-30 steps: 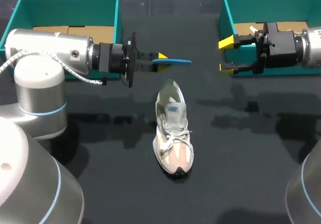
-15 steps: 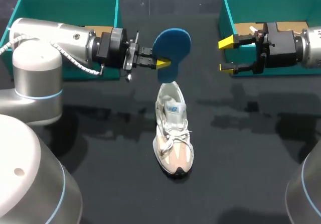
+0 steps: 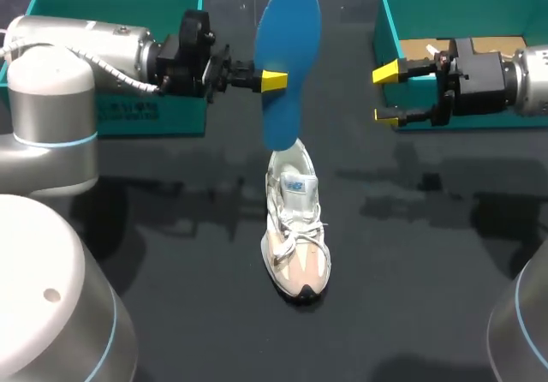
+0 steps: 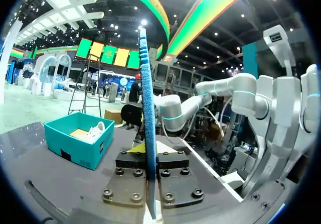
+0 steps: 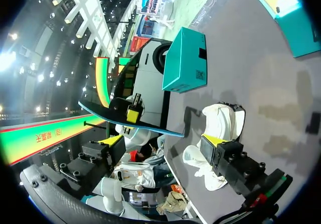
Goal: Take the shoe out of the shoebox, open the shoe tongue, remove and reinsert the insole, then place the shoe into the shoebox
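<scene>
The insole (image 3: 287,48) is out. My left fingers (image 3: 274,80) pinch it above the shoe (image 3: 295,228). My right fingers (image 3: 385,72) are wide and empty. Next I slide it in.

The hand (image 4: 150,149) pinches the blue insole (image 4: 145,93) edge-on, a teal shoebox (image 4: 76,142) beyond.

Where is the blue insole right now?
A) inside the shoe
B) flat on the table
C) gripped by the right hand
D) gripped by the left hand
D: the left hand is shut on the blue insole, holding it on edge by the heel of the shoe; the right hand is open and empty.
</scene>
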Controlling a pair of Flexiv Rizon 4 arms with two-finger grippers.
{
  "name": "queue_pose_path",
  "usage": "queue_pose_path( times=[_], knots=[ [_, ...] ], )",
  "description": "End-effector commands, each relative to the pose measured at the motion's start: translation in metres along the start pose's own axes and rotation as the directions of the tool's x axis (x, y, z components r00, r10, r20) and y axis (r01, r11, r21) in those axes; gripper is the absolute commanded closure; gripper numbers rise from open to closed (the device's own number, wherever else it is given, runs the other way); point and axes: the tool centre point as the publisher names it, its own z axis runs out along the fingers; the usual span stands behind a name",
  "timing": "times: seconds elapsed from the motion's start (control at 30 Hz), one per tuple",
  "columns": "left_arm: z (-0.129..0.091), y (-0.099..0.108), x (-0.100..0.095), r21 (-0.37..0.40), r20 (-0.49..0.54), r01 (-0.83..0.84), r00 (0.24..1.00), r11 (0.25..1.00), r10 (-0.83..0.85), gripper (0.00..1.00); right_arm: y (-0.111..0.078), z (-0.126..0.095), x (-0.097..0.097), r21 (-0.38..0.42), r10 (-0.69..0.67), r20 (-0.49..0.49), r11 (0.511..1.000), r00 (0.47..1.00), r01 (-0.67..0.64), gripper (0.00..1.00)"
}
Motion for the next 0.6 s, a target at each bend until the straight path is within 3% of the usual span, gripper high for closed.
queue_pose_path(
  times=[0.03, 0.2, 0.37, 0.6],
  knots=[
    [-0.003, -0.005, -0.004, -0.003, 0.008, 0.215, 0.977, 0.977, -0.215, 1.0, -0.001, 0.0, 0.0, -0.001, 0.001, 0.002, 1.0, 1.0, -0.001, 0.0],
    [-0.004, -0.009, -0.011, 0.013, -0.001, 0.42, 0.907, 0.907, -0.42, 1.0, -0.001, 0.0, 0.0, -0.001, 0.001, 0.002, 1.0, 1.0, -0.001, 0.0],
    [-0.004, -0.014, -0.015, 0.013, -0.044, 0.616, 0.787, 0.788, -0.615, 1.0, -0.001, 0.0, 0.0, -0.001, 0.001, 0.002, 1.0, 1.0, -0.001, 0.0],
    [-0.003, -0.009, -0.017, 0.029, -0.054, 0.709, 0.705, 0.704, -0.707, 1.0, -0.001, 0.0, 0.0, -0.001, 0.001, 0.002, 1.0, 1.0, -0.001, 0.0]
  ],
)
